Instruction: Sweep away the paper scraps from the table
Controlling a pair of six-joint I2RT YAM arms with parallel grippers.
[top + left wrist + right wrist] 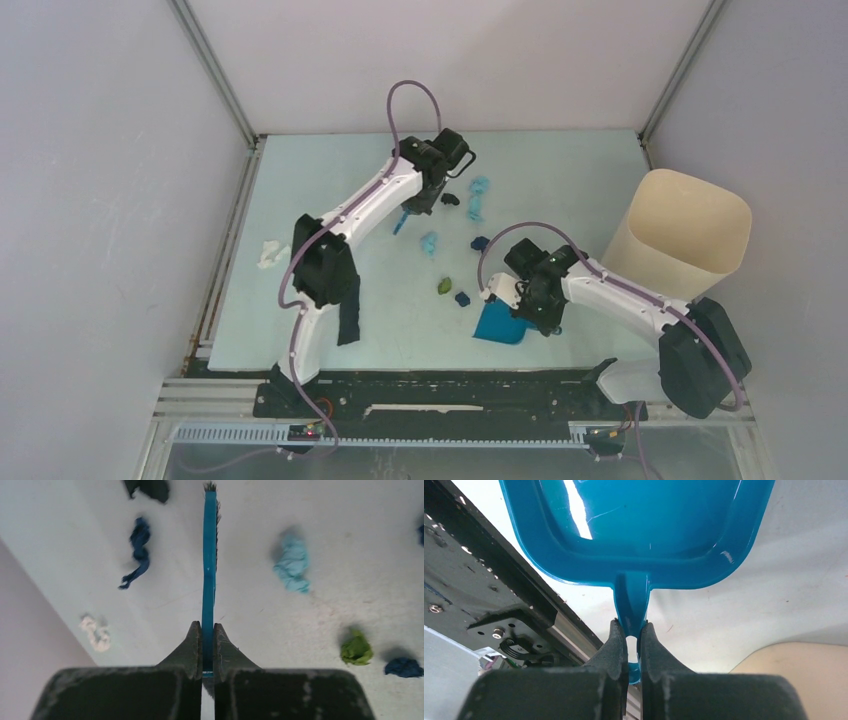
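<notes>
My left gripper (413, 205) (207, 627) is shut on the handle of a thin blue hand brush (402, 222) (209, 555), which points away over the table (330, 180). Paper scraps lie around it: a light blue lump (292, 565) (429, 242), a dark blue strip (139, 552), a green lump (356, 649) (443, 286), a dark blue lump (403, 667) (462, 298), a white one (95, 632) (270, 253) and a black one (450, 199). Near the table's front edge, my right gripper (528, 315) (632, 626) is shut on the handle of the blue dustpan (498, 325) (639, 525).
A tall beige bin (680, 235) (794, 657) stands at the right, close behind my right arm. The grey metal frame rail (499, 590) runs along the near edge just beside the dustpan. Pale walls close in the table's left, back and right sides.
</notes>
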